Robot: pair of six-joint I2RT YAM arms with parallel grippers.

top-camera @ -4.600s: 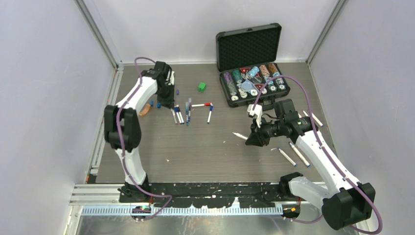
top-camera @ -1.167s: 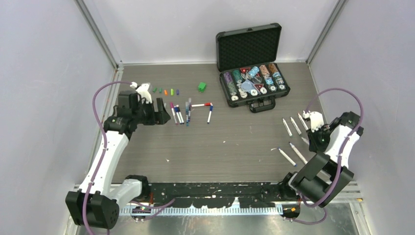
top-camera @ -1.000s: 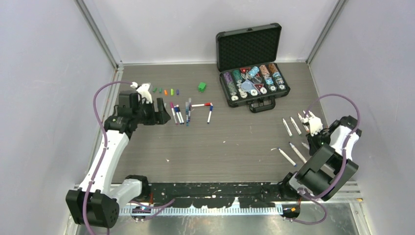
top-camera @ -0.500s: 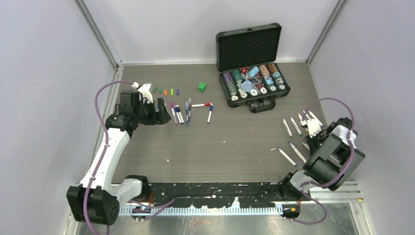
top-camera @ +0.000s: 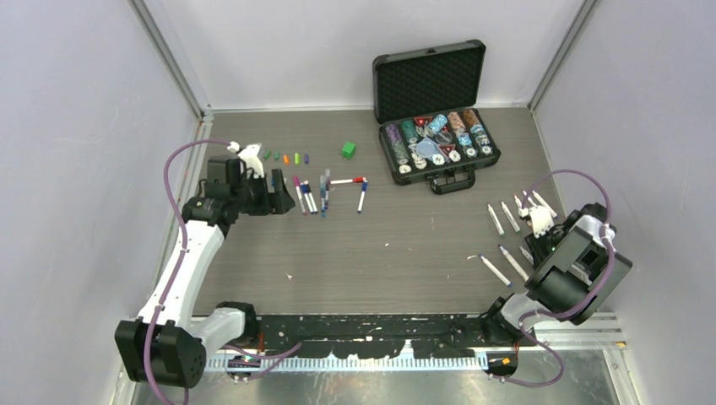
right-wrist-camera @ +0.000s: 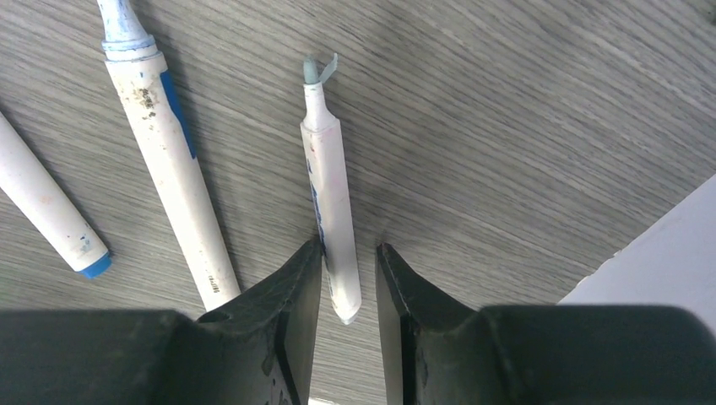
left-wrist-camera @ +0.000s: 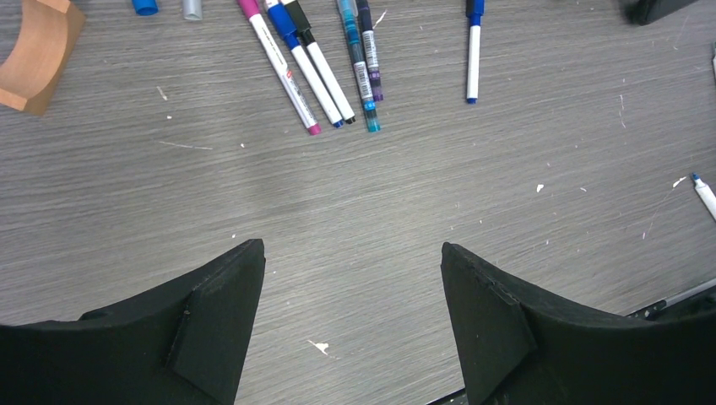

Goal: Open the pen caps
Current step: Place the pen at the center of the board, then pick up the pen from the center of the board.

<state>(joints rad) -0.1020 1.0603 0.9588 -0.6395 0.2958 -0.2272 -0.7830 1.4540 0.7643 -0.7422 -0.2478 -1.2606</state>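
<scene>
My right gripper (right-wrist-camera: pixel 349 247) stands low over the table at the right. Its jaws are a little apart round the back end of a white uncapped pen (right-wrist-camera: pixel 329 186) that lies flat. The pen touches the left finger, and a gap shows at the right finger. Two more uncapped pens (right-wrist-camera: pixel 173 169) lie to its left. A row of small pen caps (top-camera: pixel 287 158) sits at the back left. Several capped pens (left-wrist-camera: pixel 325 67) lie ahead of my left gripper (left-wrist-camera: pixel 350 246), which is open and holds nothing.
An open black case of poker chips (top-camera: pixel 435 110) stands at the back right, with a small green cube (top-camera: pixel 348 149) to its left. A curved wooden block (left-wrist-camera: pixel 34 55) lies near the caps. The enclosure's right wall (right-wrist-camera: pixel 667 253) is close to my right gripper.
The right jaws have parted, so the pen now lies free between them, and the right arm has folded back toward its base. The left arm has risen and moved aside, and its gripper has opened wide.
</scene>
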